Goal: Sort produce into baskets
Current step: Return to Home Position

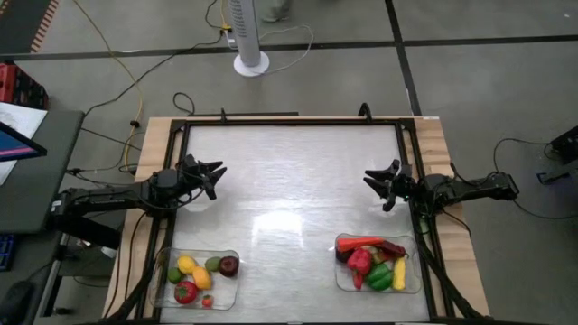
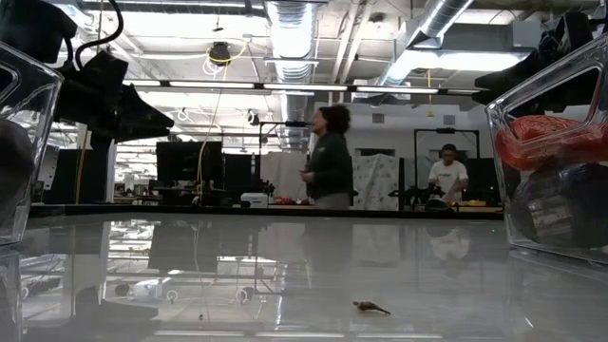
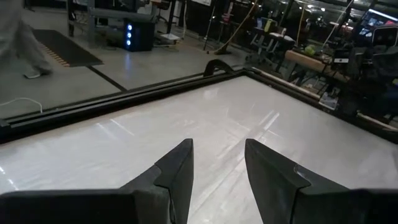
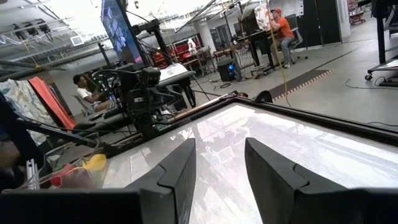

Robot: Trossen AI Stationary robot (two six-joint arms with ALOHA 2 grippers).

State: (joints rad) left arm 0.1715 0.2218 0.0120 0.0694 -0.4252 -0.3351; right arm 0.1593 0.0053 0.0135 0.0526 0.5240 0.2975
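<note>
Two clear baskets stand near the table's near edge. The left basket (image 1: 200, 279) holds a yellow piece, a lime, a green piece, a dark red apple and red pieces. The right basket (image 1: 378, 263) holds a red pepper, an orange carrot, green, yellow and dark purple pieces; in the low view (image 2: 556, 161) its wall shows at the right. My left gripper (image 1: 215, 175) is open and empty above the table's left side. My right gripper (image 1: 375, 183) is open and empty above the table's right side. Both hang clear of the baskets, farther from the near edge.
A dark frame (image 1: 293, 121) runs around the shiny table top. A small dark scrap (image 2: 371, 307) lies on the table near the front. People stand and sit in the room beyond the far edge (image 2: 328, 157). A white fan base (image 1: 251, 63) stands on the floor.
</note>
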